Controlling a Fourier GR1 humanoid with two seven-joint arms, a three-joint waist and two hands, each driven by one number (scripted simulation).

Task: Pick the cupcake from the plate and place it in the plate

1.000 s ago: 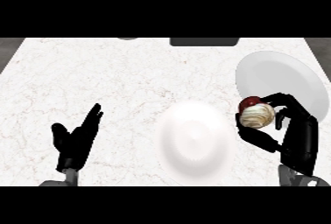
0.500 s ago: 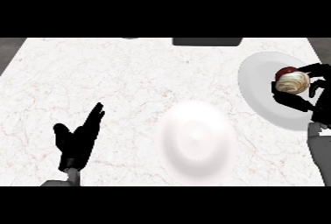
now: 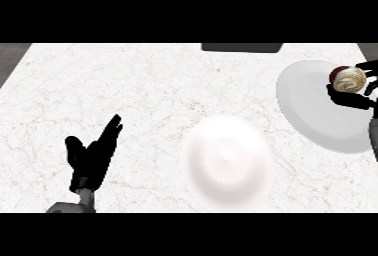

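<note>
White marbled worktop (image 3: pixel 148 95), seen from steeply above; darker strip at the far left corner.

Item 1: cupcake (image 3: pixel 348 80), pale frosting over a dark red base. Sits over the far right part of the grey plate, near its rim. Partly covered by the hand around it; whether it rests on the plate or is held just above it cannot be told.

Item 2: right hand (image 3: pixel 353 100), black, fingers curled round the cupcake from the near side and the right. Mostly cut off by the right edge of the view; forearm barely shows.

Item 3: grey plate (image 3: pixel 310 110), at right, its right edge running out of view and partly behind the hand.

Item 4: white plate (image 3: pixel 225 162), centre near, well apart from the cupcake, just beside the grey plate.

Item 5: left hand (image 3: pixel 90 160), at lower left, fingers straight and close together, thumb apart, holding nothing. Grey forearm cut off at the lower edge.

Item 6: dark rectangular object (image 3: pixel 242 47) at the far edge, cropped; identity unclear.
</note>
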